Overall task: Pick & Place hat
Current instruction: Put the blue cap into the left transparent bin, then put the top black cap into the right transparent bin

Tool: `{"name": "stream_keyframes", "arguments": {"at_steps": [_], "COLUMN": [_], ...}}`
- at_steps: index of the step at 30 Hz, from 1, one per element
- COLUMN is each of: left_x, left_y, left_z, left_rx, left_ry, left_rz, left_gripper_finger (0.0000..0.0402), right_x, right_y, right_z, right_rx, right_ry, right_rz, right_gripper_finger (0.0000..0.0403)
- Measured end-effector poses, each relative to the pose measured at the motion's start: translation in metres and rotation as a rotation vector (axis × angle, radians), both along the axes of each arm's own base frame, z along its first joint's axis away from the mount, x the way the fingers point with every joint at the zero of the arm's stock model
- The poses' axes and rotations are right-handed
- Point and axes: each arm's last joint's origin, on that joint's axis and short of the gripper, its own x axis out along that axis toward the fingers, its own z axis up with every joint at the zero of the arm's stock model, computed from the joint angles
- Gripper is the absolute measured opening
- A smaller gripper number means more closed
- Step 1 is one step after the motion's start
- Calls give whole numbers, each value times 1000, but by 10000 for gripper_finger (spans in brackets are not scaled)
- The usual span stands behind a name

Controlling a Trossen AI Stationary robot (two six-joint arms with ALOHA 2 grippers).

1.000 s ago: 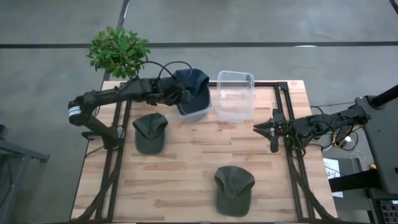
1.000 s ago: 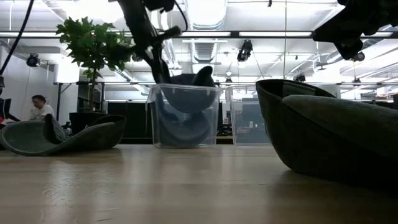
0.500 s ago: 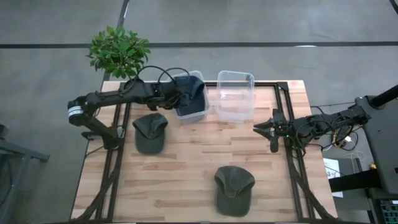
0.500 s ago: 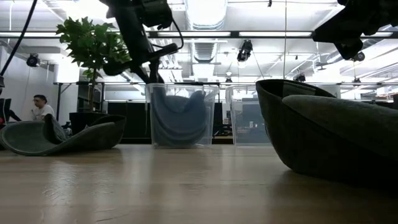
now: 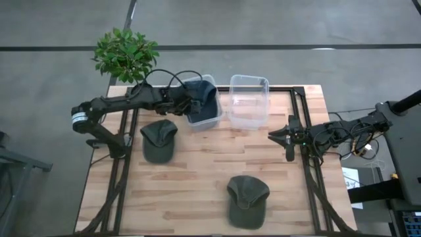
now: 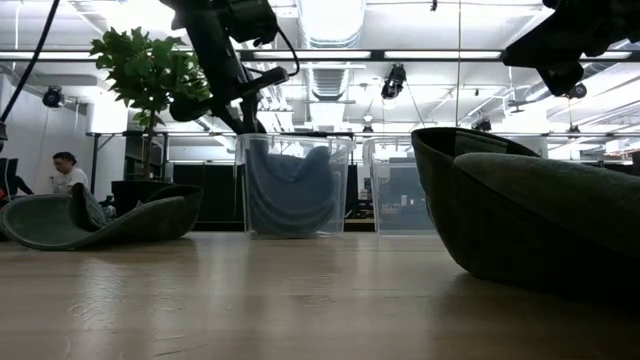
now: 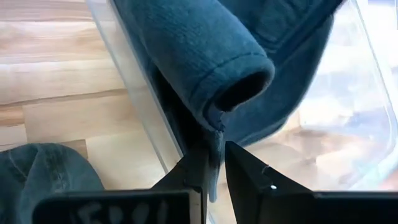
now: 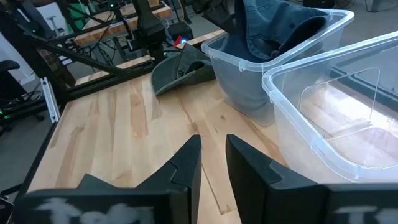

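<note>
Blue hat (image 5: 205, 99) in bin (image 5: 212, 121), desk's 11 o'clock; left gripper (image 7: 214, 163) jaws nearly closed, pinching its edge. Step: placing; next, release. Right gripper (image 5: 287, 137), 3 o'clock: jaws slightly apart, empty.

Left hand (image 5: 192, 105) reaches far across, fingers pinched; right hand (image 5: 284, 137) idles, narrowly parted.

The table (image 5: 197, 171) is evenly and softly lit from above, with only faint shadows cast. In the low view, glare is thrown by the ceiling lights (image 6: 330, 20), objects are rendered as dark silhouettes, and the near hat (image 6: 530, 210) is blurred. Reflections are seen on the clear bin (image 8: 336, 112).
</note>
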Motion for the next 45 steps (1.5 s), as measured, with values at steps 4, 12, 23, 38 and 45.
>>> {"name": "stream_keyframes", "arguments": {"at_steps": [4, 12, 23, 38, 45], "left_x": [-3, -18, -42, -62, -67], "left_y": [-2, -6, -53, -164, -182], "left_z": [5, 20, 73, 83, 53], "left_rx": [4, 29, 140, 128, -49], "left_ry": [-11, -35, -251, -337, -293], "left_rz": [-29, -37, -226, -660, -571], "left_gripper_finger": [46, 46, 46, 46, 46], "right_x": [0, 0, 0, 0, 0], "right_y": [0, 0, 0, 0, 0], "right_z": [0, 0, 0, 0, 0], "right_rx": [6, 10, 19, 17, 15], "right_ry": [-1, -2, -3, -2, -1], "right_rz": [-2, -3, -2, -5, -4], "right_gripper_finger": [74, 82, 68, 78, 68]}}
